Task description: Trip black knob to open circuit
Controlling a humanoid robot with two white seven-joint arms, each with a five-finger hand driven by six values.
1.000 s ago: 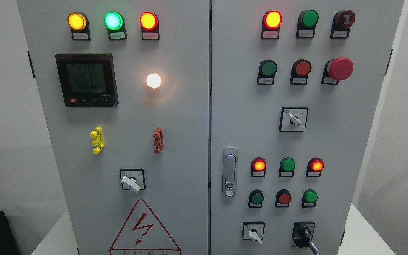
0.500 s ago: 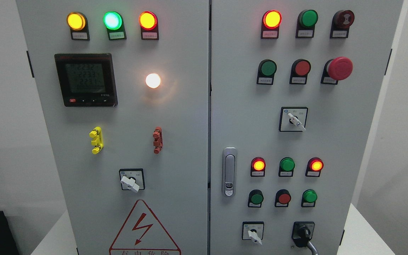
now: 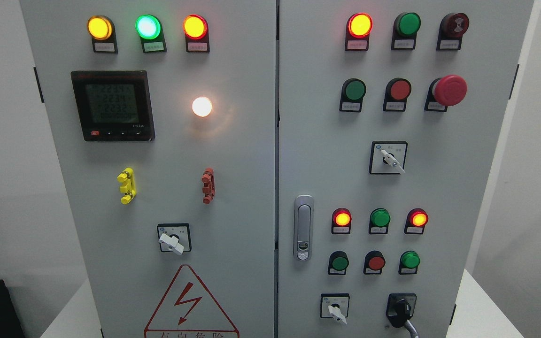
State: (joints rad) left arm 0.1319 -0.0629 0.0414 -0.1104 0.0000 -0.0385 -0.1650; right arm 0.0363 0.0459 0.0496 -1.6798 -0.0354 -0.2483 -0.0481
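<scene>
No robot hands or fingers showing anywhere, so impossible to tell whether spread or pressed together. Sitting untouched at the lower right of the grey cabinet (image 3: pixel 233 155): the black knob (image 3: pixel 400 311) on its black plate, handle tilting down to the right, a grey cable trailing from beneath it. Just left of it, a white-handled selector switch (image 3: pixel 335 308). Above, glowing red lamps (image 3: pixel 342 218) flanking a green one. Standing left of those, the silver door latch (image 3: pixel 303 227). Shining on the left door, a white lamp (image 3: pixel 202 106) beside the digital meter (image 3: pixel 112 105).
</scene>
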